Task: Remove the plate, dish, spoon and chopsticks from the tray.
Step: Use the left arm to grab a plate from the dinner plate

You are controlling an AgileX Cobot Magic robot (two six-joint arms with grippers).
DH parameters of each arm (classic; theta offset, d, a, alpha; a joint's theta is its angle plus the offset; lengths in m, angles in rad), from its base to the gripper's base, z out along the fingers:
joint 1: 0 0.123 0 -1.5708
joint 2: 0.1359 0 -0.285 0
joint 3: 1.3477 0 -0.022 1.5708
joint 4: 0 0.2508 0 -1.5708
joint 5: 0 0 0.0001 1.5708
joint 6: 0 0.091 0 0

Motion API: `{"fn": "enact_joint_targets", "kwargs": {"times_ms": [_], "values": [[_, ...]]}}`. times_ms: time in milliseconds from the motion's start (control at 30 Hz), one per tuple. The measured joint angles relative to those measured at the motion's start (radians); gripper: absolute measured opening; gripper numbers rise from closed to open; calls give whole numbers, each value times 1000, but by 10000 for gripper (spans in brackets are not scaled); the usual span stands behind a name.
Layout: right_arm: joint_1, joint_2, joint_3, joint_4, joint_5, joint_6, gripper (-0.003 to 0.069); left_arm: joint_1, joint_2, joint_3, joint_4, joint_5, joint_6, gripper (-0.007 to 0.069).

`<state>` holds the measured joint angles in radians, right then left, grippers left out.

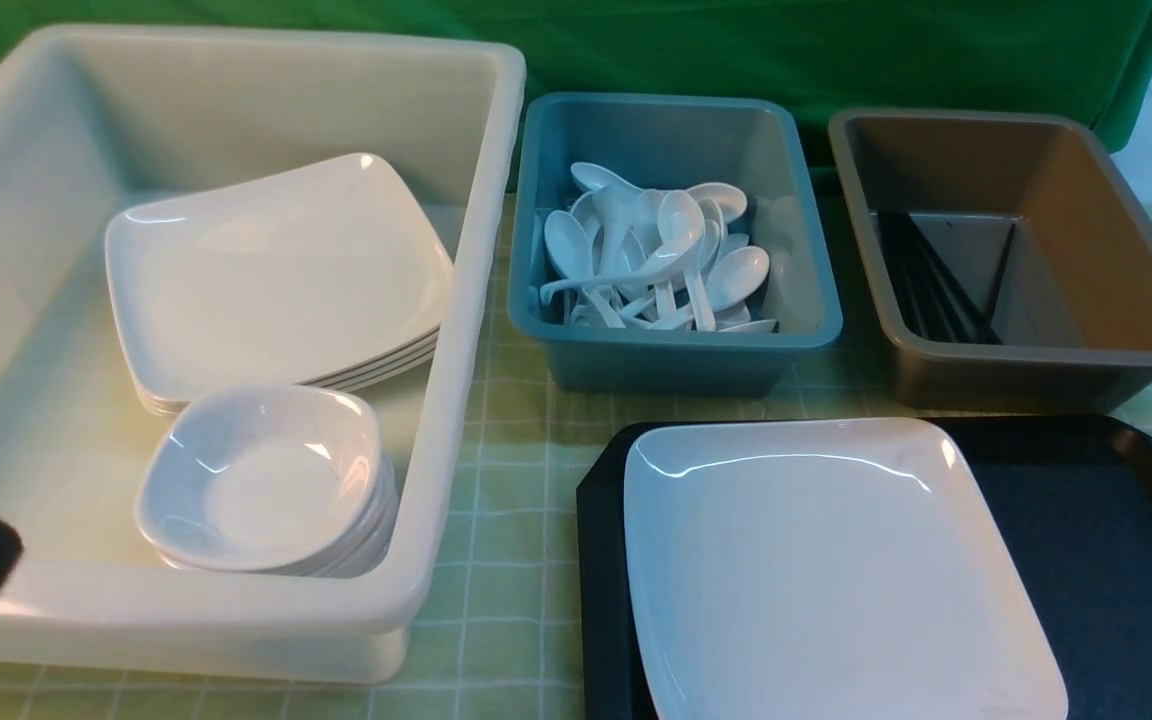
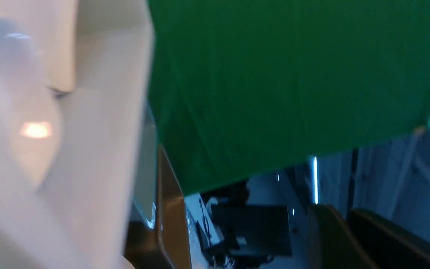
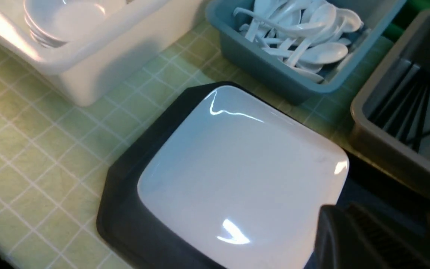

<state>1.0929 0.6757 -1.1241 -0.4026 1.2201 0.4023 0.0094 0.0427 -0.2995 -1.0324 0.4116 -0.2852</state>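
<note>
Right gripper (image 3: pixel 375 231): is hanging high, clear of the plate (image 1: pixel 816 560), over the tray (image 1: pixel 1086 520). Its jaws are standing shut, and they are not touching the rim.
Left gripper (image 2: pixel 345 239): is moving high up at the near left corner of the white bin (image 1: pixel 476 300), carrying nothing visible. The fingers are looking close together, but blur is hiding whether they are closed.
Plate: is lying flat on the tray's left half and is the only item showing there. Part of the tray is running out of frame.
Tray: is sitting on the cloth (image 1: pixel 506 560), just in front of the blue bin (image 1: pixel 676 360) and the brown bin (image 1: pixel 1036 375).
Bins: the white one is holding stacked plates (image 1: pixel 276 280) and bowls (image 1: pixel 266 480). The spoons (image 1: pixel 656 250) are lying in the blue one and the chopsticks (image 1: pixel 936 280) in the brown one.
Slip risk: the glossy, shallow rim is giving a corner pinch little to bite on, so the wide plate is likely to tilt and slide out.
Drag risk: a low lift is likely to be pulling the tray along or catching its raised edge.
Wall risk: the white bin's tall side is standing between the plate and the stack, so a low carry would be striking it.
Landing risk: the bowls are crowding the bin's near end, so an early release would be dropping the plate on them.
Arm risk: the left gripper is moving near that bin, in the likely path.
</note>
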Motion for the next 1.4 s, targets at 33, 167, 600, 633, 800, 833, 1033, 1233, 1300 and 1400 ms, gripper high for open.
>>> {"fn": "enact_joint_targets", "kwargs": {"times_ms": [33, 167, 600, 633, 800, 833, 1033, 1233, 1300, 1400], "values": [[0, -40, 26, 0, 0, 5, 29, 0, 62, -88, 16, 98, 62, 6], [0, -102, 59, 0, 3, 15, 35, 0, 359, -320, 70, 512, 231, -13], [0, -108, 116, -16, -12, 20, 57, -348, 1002, -350, 106, 565, 309, -11], [0, -108, 121, -17, -12, 20, 59, -410, 1018, -353, 109, 519, 285, -8], [0, -108, 125, -22, -28, 21, 67, -740, 1168, -395, 211, 242, 78, 46], [0, -108, 125, -22, -35, 21, 68, -773, 1192, -406, 228, 205, 39, 63], [0, -108, 128, -23, -87, 21, 71, -848, 1405, -503, 299, 114, -72, 196], [0, -108, 129, -26, -103, 21, 71, -851, 1598, -585, 310, 111, -86, 307], [0, -108, 130, -26, -103, 21, 71, -851, 1625, -592, 310, 105, -87, 314], [0, -108, 130, -26, -103, 21, 71, -851, 1652, -594, 309, 72, -104, 314]]}}
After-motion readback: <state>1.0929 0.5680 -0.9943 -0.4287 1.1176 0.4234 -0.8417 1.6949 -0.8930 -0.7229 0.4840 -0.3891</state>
